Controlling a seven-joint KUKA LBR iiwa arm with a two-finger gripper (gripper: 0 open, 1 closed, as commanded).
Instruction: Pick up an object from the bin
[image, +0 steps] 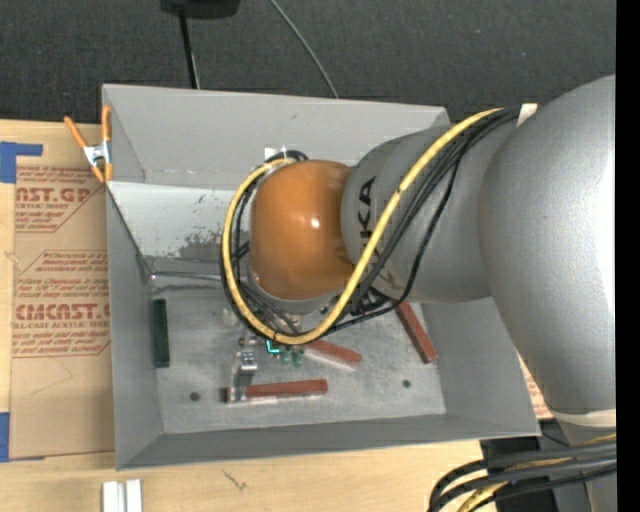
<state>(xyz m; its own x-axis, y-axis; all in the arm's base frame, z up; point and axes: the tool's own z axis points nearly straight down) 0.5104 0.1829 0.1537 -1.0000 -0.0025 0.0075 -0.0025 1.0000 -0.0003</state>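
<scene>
Pincer (241, 385) is seen at the left end of a red-brown stick (290, 389), lower centre of frame; its state cannot be told. Stick is judged light and stiff, best gripped across its width.

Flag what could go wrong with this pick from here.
The gripper sits over the left end of the lower red-brown stick, not its middle; grasped there, it may swing or slip out. A second stick lies close by and could get knocked. The orange wrist cover hides part of the contact area, so alignment is hard to confirm.
</scene>
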